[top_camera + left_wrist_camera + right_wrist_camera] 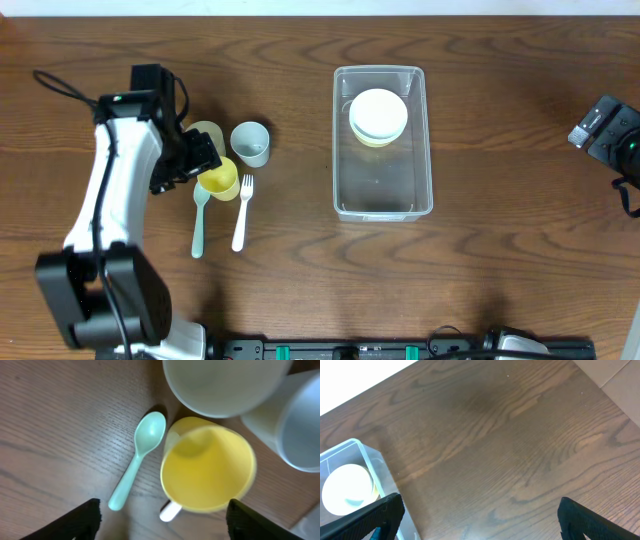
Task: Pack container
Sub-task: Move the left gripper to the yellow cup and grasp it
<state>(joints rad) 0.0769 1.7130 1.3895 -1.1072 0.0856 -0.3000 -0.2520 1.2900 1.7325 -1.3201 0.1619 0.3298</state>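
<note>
Left tool (162, 510) moved open above yellow cup (207, 470), gripping nothing; next move needed lowering, closing, lifting into container (380, 185); right tool (480, 505) hung open, empty.

Dark brown wood-grain table (500, 270) fills the overhead view, its grain running lengthwise from side to side. A thin pale strip (300, 6) shows beyond its far edge. Seen from the right wrist, the tabletop ends in a straight edge against a plain white surface (355, 380) at upper left, and meets a tan surface (622, 385) crossed by a thin seam at upper right. Light is soft and even, casting faint, blurred shadows and a dull sheen on the wood.
</note>
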